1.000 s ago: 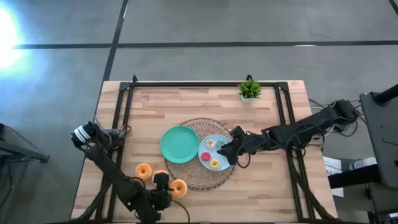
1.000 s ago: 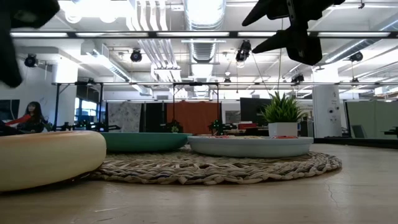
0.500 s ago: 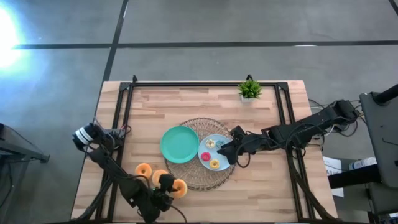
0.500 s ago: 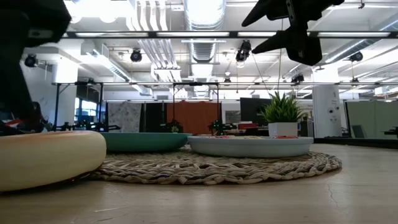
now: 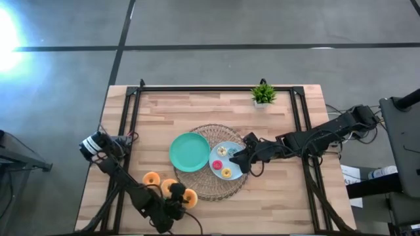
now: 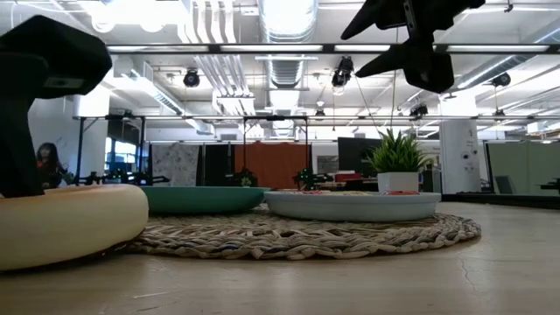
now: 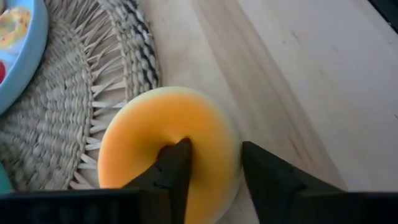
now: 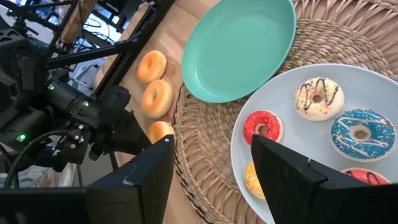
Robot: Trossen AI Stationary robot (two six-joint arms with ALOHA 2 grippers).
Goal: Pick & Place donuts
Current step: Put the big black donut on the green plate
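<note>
A matt, foam-like orange donut (image 7: 168,146) rests on a pale, smooth-grained wooden table (image 7: 311,81) beside a rough woven straw mat (image 7: 68,112); the green plate (image 8: 239,46) looks smooth plastic.

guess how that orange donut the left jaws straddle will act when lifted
The donut looks matte and soft, so it probably grips well and gives slightly. One finger sits in its hole, so it may swing or tilt on the rim. It lies flat, unlikely to roll.

Left end effector (image 7: 211,165) low with fingers parted; right end effector (image 8: 211,165) raised, half open.
</note>
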